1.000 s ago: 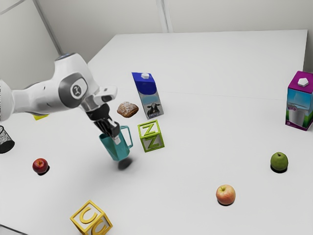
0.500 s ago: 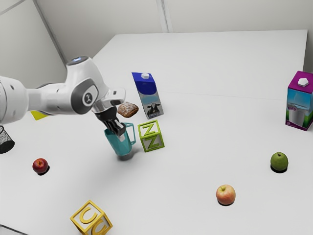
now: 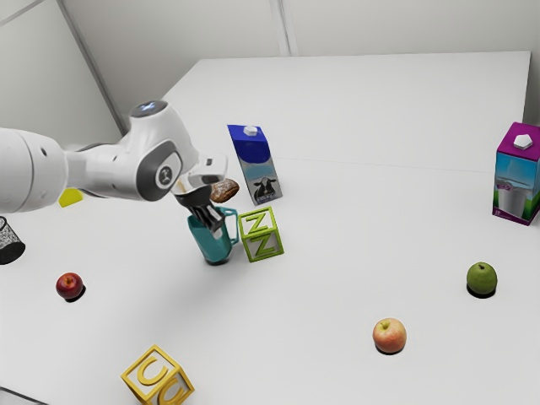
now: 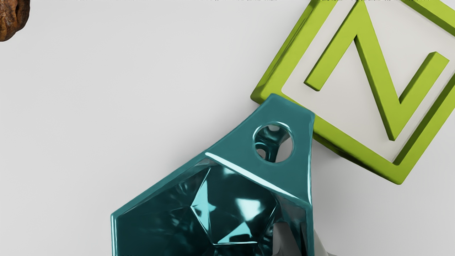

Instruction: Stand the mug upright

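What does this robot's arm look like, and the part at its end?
The arm is smooth, glossy white, with thick rounded segments, dark grey discs at the bend and a small round emblem on one. The gripper is black, with two slim fingers.

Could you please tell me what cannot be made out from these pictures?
- Yellow object, exterior view: partly hidden by the white robot arm.
- Black-and-white speckled object, exterior view: cut off by the view's left edge.
- Yellow-framed letter block, exterior view: bottom cut off by the lower edge.
- Shiny teal mug, wrist view: partly cut off by the lower edge.
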Available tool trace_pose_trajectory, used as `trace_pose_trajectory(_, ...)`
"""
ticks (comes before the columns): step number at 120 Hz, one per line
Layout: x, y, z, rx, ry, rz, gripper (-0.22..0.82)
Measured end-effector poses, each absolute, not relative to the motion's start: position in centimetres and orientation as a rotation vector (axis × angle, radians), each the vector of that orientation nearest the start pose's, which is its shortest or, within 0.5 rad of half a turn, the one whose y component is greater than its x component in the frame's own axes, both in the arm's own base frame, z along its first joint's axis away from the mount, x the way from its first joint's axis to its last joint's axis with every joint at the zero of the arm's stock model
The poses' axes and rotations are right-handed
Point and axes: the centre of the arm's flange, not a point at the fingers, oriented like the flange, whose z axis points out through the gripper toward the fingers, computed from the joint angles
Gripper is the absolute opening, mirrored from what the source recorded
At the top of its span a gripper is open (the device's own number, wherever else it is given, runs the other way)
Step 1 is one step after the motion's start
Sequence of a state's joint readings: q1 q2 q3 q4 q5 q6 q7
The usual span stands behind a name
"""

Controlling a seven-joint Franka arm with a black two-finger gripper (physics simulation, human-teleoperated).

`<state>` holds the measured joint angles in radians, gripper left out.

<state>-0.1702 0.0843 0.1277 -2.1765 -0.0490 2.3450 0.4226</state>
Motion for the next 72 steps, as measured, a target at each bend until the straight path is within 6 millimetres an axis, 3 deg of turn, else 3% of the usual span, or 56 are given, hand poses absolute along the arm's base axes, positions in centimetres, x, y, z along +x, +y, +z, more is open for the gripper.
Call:
trace_pose_trajectory(48, 55.4, -2.6, 35.2, -3.072, 0.681, -0.118, -0.17)
trace_pose_trajectory(56, 55.4, -2.6, 35.1, -3.074, 0.681, -0.115, -0.09)
trace_pose_trajectory(72, 55.2, -2.6, 36.7, -3.075, 0.683, -0.15, 0.19)
